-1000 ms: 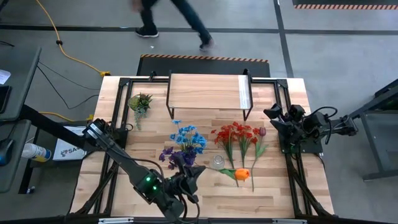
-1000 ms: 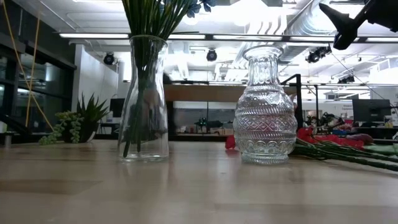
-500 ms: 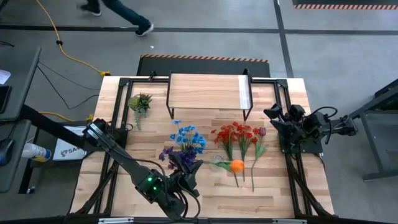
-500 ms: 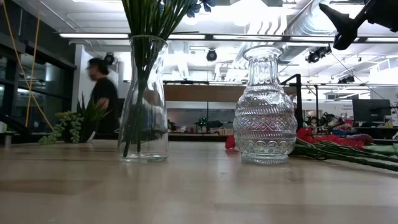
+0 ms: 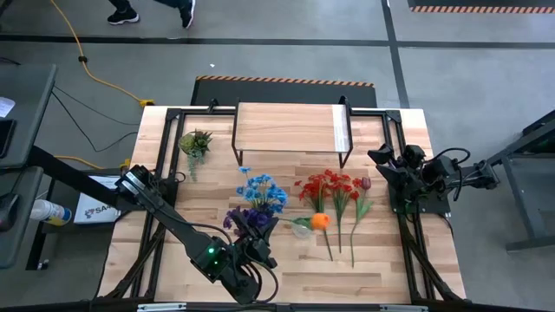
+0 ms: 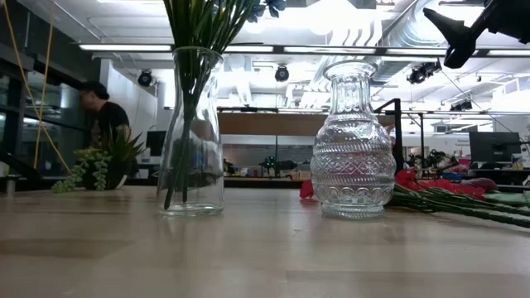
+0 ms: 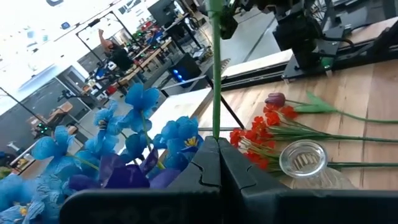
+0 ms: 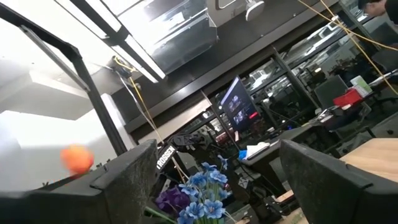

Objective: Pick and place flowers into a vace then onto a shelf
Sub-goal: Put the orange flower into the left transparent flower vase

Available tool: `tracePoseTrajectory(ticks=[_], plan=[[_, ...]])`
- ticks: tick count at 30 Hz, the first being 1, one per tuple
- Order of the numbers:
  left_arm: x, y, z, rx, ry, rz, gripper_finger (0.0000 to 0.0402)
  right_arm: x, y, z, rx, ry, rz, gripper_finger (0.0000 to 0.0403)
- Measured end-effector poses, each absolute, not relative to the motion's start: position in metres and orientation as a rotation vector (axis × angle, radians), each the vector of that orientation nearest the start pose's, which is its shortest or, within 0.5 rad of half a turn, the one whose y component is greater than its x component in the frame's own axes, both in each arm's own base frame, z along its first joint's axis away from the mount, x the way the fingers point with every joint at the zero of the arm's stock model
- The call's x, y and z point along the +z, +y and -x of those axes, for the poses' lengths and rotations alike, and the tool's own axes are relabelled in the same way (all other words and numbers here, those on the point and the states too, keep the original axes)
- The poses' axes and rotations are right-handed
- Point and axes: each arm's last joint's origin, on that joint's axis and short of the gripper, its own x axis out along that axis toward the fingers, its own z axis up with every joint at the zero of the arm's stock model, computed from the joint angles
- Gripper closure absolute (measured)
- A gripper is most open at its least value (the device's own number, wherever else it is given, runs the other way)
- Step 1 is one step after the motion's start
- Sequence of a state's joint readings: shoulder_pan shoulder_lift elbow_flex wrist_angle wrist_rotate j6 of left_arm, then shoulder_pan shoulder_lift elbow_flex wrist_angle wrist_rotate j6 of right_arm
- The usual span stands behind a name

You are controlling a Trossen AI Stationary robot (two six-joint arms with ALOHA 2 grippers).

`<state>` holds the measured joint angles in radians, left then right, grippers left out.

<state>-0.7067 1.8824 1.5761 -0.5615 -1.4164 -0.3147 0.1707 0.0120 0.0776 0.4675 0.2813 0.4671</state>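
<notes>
— Orange bloom: where is it?

— The orange flower (image 5: 320, 221) is lifted over the patterned glass vase (image 5: 303, 227), its green stem (image 7: 216, 74) pinched between the closed fingers of the left gripper (image 5: 260, 236) near the table's front edge.

— And the other flowers?

— Blue and purple flowers (image 5: 257, 201) stand in the plain glass vase (image 6: 191, 132). Red flowers (image 5: 328, 187) and one maroon tulip (image 5: 365, 183) lie flat on the tabletop (image 5: 381, 260), just beside the patterned vase.

— The shelf?

— The shelf (image 5: 290, 126) stands at the table's far edge, a small potted plant (image 5: 195, 143) to its left.

— The right gripper?

— The right gripper (image 5: 379, 161) hangs at the table's right side, fingers (image 8: 127, 180) spread wide, holding nothing.
</notes>
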Motion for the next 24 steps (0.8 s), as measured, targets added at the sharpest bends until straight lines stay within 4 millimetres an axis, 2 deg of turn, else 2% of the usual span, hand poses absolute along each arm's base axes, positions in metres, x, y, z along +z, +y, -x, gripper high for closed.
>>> tracePoseTrajectory(ticks=[24], plan=[[0.249, -0.239, -0.324, 0.841, 0.205, -0.422, 0.0381, 0.23, 0.006, -0.08, 0.009, -0.524, -0.578, 0.0075]])
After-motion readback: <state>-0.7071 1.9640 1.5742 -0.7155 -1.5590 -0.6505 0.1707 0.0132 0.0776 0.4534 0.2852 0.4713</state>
